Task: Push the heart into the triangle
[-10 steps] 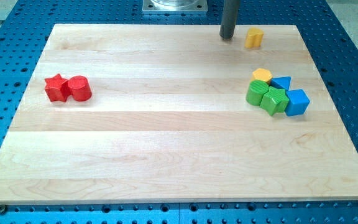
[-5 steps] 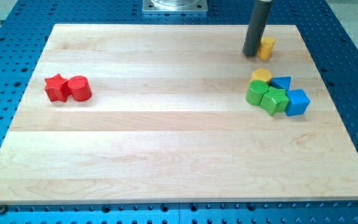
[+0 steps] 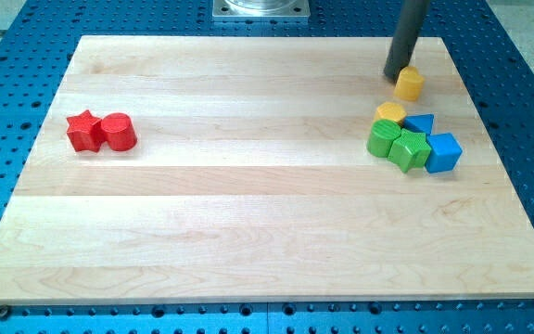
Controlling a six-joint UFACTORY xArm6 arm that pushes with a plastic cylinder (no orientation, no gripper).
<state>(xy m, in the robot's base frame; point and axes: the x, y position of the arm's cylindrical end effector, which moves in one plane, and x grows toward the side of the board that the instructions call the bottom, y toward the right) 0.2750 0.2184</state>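
A small yellow block [image 3: 409, 83], possibly the heart, lies near the view's top right. My tip [image 3: 398, 77] stands right against its upper left side. Below it is a tight cluster: a blue triangle [image 3: 421, 122], a second yellow block [image 3: 390, 112] to the triangle's left, two green blocks [image 3: 382, 138] [image 3: 410, 149] and a blue cube [image 3: 443, 152]. A small gap separates the upper yellow block from the blue triangle and the cluster.
A red star [image 3: 84, 130] and a red cylinder [image 3: 118, 132] touch each other at the view's left. The wooden board [image 3: 248, 232] lies on a blue perforated table. A metal base plate [image 3: 261, 8] sits at the view's top centre.
My tip has moved right and slightly down, reaching the upper yellow block and pushing it right and down, closer to the blue triangle. The other blocks have not moved.
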